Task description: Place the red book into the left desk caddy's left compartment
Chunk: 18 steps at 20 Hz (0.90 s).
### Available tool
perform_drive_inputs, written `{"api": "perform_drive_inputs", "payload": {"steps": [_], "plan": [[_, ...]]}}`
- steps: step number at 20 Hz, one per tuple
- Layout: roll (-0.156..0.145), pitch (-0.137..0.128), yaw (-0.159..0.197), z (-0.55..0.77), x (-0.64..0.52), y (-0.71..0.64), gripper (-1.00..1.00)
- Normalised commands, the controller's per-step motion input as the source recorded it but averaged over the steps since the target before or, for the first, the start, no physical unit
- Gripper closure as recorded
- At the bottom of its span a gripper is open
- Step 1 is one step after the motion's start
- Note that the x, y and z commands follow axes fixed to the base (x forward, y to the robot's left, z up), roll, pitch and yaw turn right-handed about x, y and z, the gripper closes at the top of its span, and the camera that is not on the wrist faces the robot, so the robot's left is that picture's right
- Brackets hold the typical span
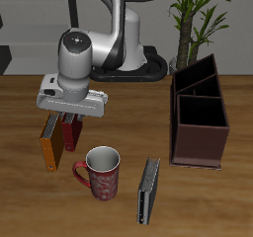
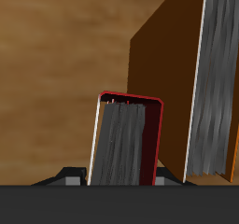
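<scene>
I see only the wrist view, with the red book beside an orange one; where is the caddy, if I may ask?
Observer: The caddy stands across the table from the red book, beside a plant.
Operator: Does anything lie between them?
Observer: A mug and a grey book stand between them, both nearer the front edge.
Operator: Where is the gripper?
Observer: The gripper is right over the red book's top.

Red book [image 1: 70,134] upright; maroon left desk caddy [image 1: 201,115] well apart.
</scene>
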Motion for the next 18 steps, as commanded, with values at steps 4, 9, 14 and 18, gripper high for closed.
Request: {"api": "perform_drive_inputs", "payload": {"steps": [4,9,14,18], "plan": [[0.051,-0.030,0.025,0.21,-0.08,0.40,1.00],[0.029,-0.030,-0.005,0.30,-0.12,0.36,1.00],[0.048,-0.038,0.026,0.51,-0.28,0.79,1.00],[-0.016,-0.046,-0.005,0.54,-0.38,0.71,1.00]]}}
